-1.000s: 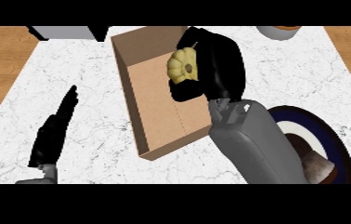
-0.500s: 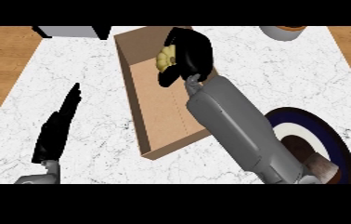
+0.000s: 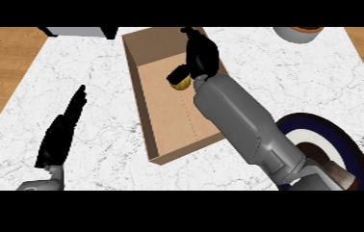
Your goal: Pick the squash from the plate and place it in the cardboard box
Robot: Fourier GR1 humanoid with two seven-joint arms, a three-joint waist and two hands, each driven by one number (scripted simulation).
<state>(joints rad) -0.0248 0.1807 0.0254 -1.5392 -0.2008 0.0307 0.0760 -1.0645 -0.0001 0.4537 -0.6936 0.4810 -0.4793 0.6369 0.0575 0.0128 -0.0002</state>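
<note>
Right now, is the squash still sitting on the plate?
No, the squash is in the cardboard box, let go under the right hand, away from the plate.

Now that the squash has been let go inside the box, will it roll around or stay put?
The squash looks rounded, so it may roll slightly. The cardboard box has raised walls that should contain it. It appears stiff under the right hand.

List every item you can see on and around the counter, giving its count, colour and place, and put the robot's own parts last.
cardboard box: 1, brown, open, counter centre
squash: 1, yellow, inside the box, under the right hand
plate: 1, dark blue rim, lower right
round container: 1, grey, top right edge
dark box-shaped object: 1, top left edge
counter: 1, white marble
left hand: 1, black, open, resting lower left
right hand: 1, black, open, above the squash
</note>
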